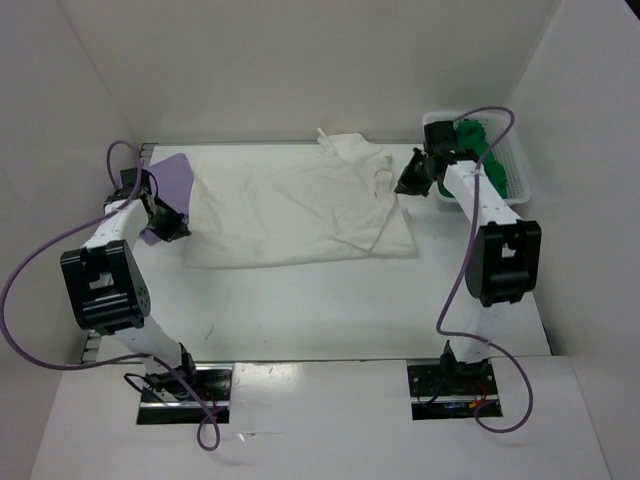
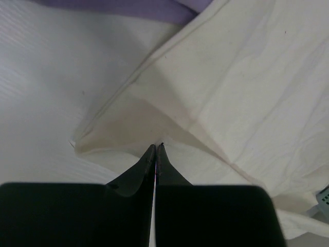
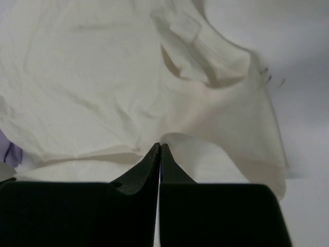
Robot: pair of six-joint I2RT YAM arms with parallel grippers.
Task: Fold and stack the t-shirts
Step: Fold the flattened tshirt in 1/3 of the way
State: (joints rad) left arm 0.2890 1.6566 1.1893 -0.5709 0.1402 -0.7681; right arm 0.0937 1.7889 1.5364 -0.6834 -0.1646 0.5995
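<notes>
The cream white t-shirt (image 1: pixel 300 205) lies spread across the middle of the table, collar to the right. My left gripper (image 1: pixel 172 228) is at its left edge with jaws shut; in the left wrist view the gripper (image 2: pixel 156 146) pinches a raised fold of the cream shirt (image 2: pixel 247 77). My right gripper (image 1: pixel 408 183) is at the right edge by the collar; its tips (image 3: pixel 160 146) are shut on a bulge of the cream cloth (image 3: pixel 92 77). The lavender purple t-shirt (image 1: pixel 172 180) lies partly under the cream one's left side. The bright green t-shirt (image 1: pixel 488 150) sits in the basket.
A white mesh basket (image 1: pixel 518 170) stands at the back right against the wall. White walls close in the table at the left, back and right. Purple cables loop from both arms. A strip of purple cloth (image 2: pixel 144 7) shows beyond the cream shirt.
</notes>
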